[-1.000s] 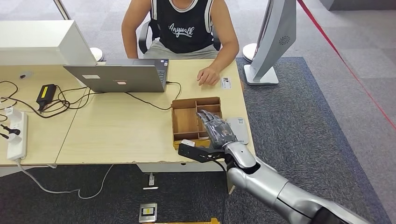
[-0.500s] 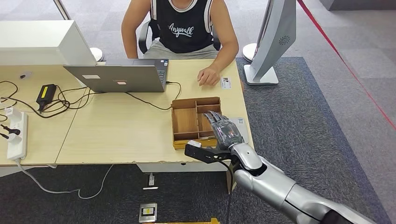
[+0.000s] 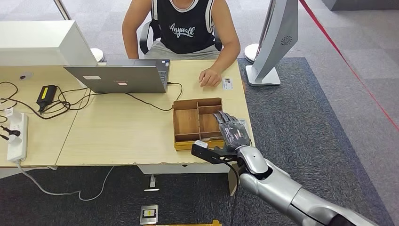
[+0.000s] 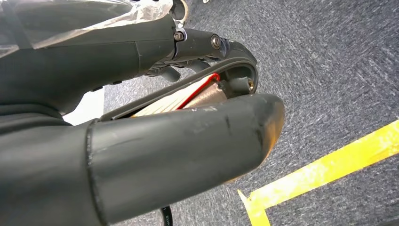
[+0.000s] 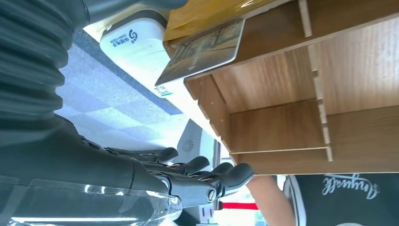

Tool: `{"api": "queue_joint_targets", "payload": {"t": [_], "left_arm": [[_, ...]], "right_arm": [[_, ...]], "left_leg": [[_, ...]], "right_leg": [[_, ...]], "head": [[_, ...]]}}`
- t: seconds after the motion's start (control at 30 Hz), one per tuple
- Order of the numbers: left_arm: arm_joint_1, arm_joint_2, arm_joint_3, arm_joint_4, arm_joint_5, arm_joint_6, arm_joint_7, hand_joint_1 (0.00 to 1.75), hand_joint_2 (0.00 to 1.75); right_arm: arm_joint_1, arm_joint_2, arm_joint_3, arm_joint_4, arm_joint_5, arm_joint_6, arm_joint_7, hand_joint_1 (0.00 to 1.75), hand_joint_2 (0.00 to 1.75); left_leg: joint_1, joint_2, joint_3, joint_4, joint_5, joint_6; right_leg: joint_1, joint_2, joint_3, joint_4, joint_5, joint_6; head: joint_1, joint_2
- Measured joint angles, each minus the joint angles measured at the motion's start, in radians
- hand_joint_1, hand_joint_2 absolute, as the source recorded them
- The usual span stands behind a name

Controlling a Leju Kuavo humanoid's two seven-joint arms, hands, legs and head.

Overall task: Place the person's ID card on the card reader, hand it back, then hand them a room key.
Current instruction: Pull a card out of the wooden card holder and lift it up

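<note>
Fingers (image 3: 230, 129) of the right hand (image 3: 229, 134) are extended and apart, holding nothing, hovering over the wooden tray's (image 3: 181, 123) right edge. The left hand's (image 4: 141, 141) grip cannot be determined.

- Wooden tray: sits on the tabletop (image 3: 117, 132). A card (image 5: 202, 49), judged a room key, leans in its near-right compartment, probably for easy pickup.
- Card reader (image 5: 136, 40): just right of the tray, beneath the hand.
- ID card (image 3: 227, 83): beyond the tray, beside the person's hand (image 3: 209, 76).
</note>
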Motion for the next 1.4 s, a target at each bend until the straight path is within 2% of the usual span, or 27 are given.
{"api": "queue_joint_targets", "payload": {"t": [0.33,0.9,1.37,1.4], "left_arm": [[0.000,-0.001,0.000,-0.002,-0.009,0.003,0.001,0.00,0.00],[-0.001,-0.001,0.000,-0.008,-0.015,0.009,0.003,0.00,0.00],[-0.001,-0.001,0.000,-0.009,-0.015,0.010,0.003,0.00,0.00],[-0.001,-0.001,0.000,-0.009,-0.015,0.010,0.003,0.00,0.00]], "right_arm": [[0.014,0.010,-0.033,0.033,0.038,-0.043,0.016,0.00,1.75],[0.007,0.070,-0.058,0.105,0.036,-0.045,-0.021,0.00,1.75],[-0.002,0.090,-0.061,0.134,0.031,-0.046,-0.033,0.00,1.75],[-0.002,0.090,-0.061,0.136,0.031,-0.046,-0.033,0.12,1.75]], "left_leg": [[0.000,0.000,0.000,0.000,0.000,0.000],[0.000,0.000,0.000,0.000,0.000,0.000],[0.000,0.000,0.000,0.000,0.000,0.000],[0.000,0.000,0.000,0.000,0.000,0.000]], "right_leg": [[0.000,0.000,0.000,0.000,0.000,0.000],[0.000,0.000,0.000,0.000,0.000,0.000],[0.000,0.000,0.000,0.000,0.000,0.000],[0.000,0.000,0.000,0.000,0.000,0.000]], "head": [[0.000,0.000],[0.000,0.000],[0.000,0.000],[0.000,0.000]]}}
